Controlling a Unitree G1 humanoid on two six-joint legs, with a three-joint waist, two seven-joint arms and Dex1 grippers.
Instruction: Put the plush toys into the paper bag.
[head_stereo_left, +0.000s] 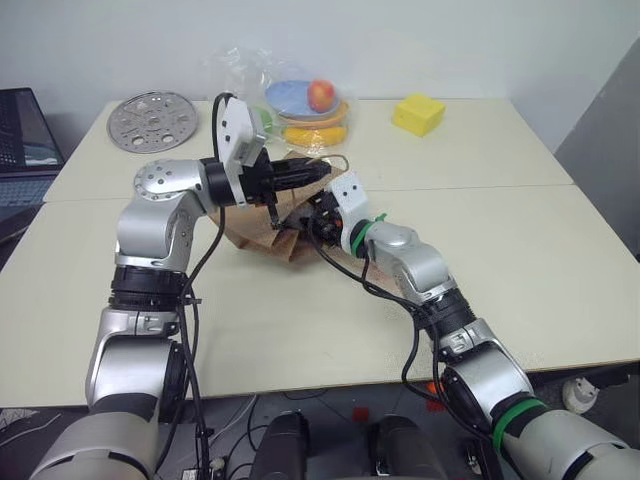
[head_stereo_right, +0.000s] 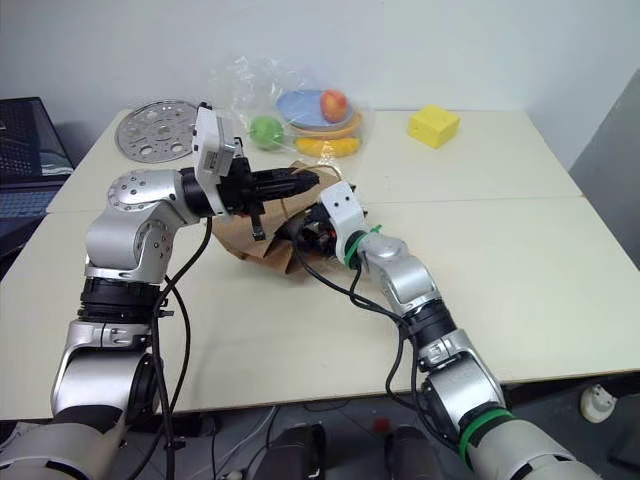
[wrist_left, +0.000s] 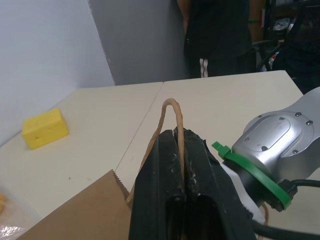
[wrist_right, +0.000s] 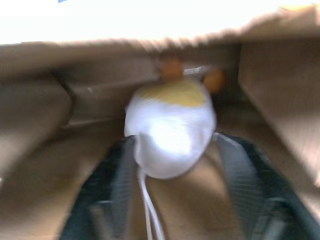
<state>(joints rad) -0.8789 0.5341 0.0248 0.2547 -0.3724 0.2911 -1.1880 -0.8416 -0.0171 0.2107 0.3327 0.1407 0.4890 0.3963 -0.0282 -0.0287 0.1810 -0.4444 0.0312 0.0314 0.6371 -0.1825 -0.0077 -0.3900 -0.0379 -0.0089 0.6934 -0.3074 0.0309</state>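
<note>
Right wrist view looks into the paper bag (wrist_right: 45, 125), where the white egg toy (wrist_right: 170, 130) with its yellow face lies between the spread fingers of the right gripper (wrist_right: 172, 200), jaws apart and not clamping it, its long axis running along the fingers and its yellow end pointing away from them, an orange shape just beyond. Left wrist view shows the left gripper (wrist_left: 182, 150) closed on the bag's twisted paper handle (wrist_left: 172, 107), which loops up past the fingertips. From the head, the brown bag lies crumpled under both grippers.

paper bag (head_stereo_left: 262, 232): 1 | egg plush toy (wrist_right: 170, 127): 1 | yellow block (head_stereo_left: 418, 114): 1
</note>
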